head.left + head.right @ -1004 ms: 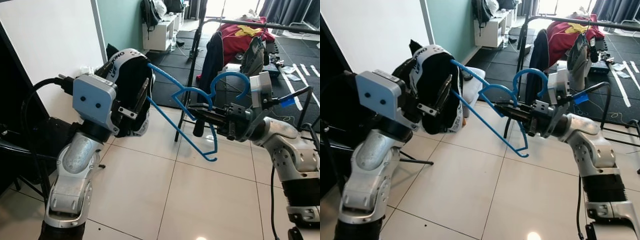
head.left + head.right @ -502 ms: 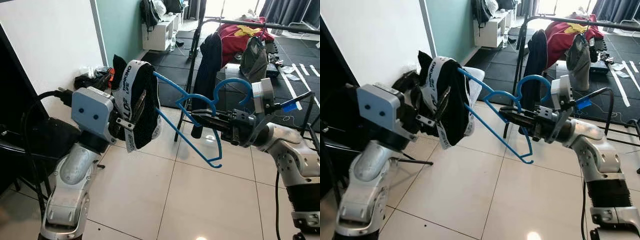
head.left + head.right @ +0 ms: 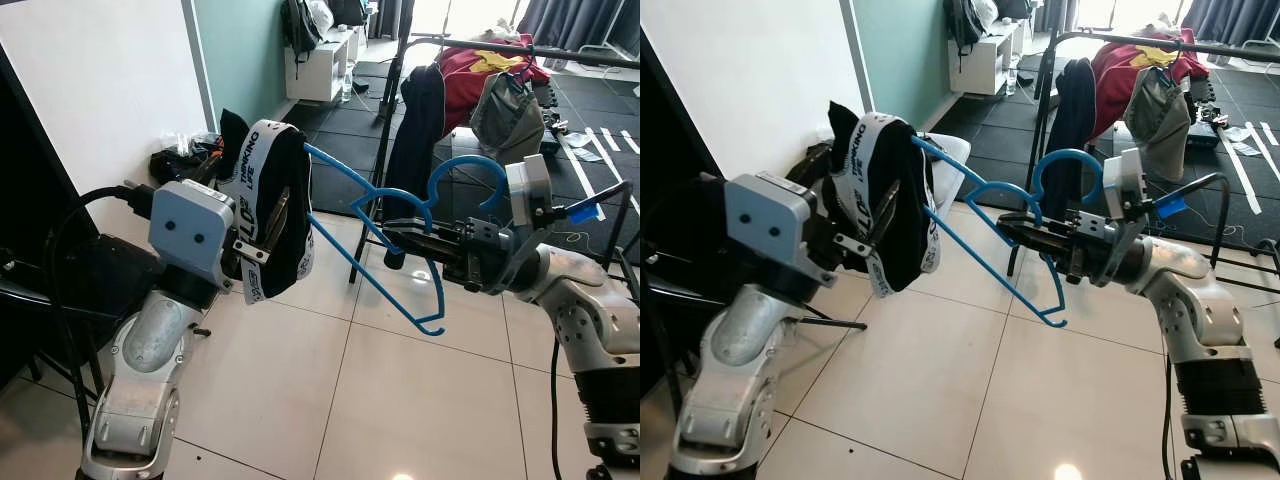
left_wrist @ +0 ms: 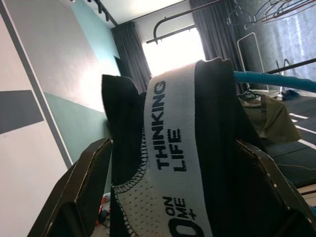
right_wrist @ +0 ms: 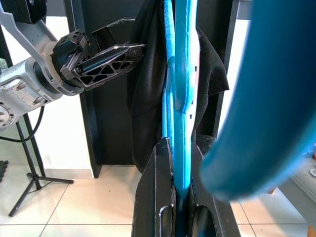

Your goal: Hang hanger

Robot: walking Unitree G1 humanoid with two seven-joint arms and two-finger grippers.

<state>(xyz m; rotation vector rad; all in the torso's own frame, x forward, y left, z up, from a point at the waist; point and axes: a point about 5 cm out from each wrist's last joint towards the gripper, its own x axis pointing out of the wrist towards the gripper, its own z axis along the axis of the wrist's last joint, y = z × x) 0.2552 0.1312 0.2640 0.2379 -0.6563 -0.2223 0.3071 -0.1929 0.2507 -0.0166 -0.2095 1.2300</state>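
Since a moment ago the black cloth with a white lettered band (image 3: 268, 210) has slid a little lower on the thin blue plastic hanger (image 3: 385, 240). The left gripper (image 3: 270, 222) is open around that cloth. In the right wrist view, the right gripper (image 5: 178, 163) is clenched on the hanger.

— Bright daylight from the far window (image 4: 175, 52), blown out to white in the left wrist view. Glare spot on the near floor tiles (image 3: 1068, 471).

— Sharp across both eye views, soft shadows only. Heavily blurred blue hanger (image 5: 269, 98) close to the right wrist lens; black fingers (image 4: 81, 197) dim and silhouetted against backlight.
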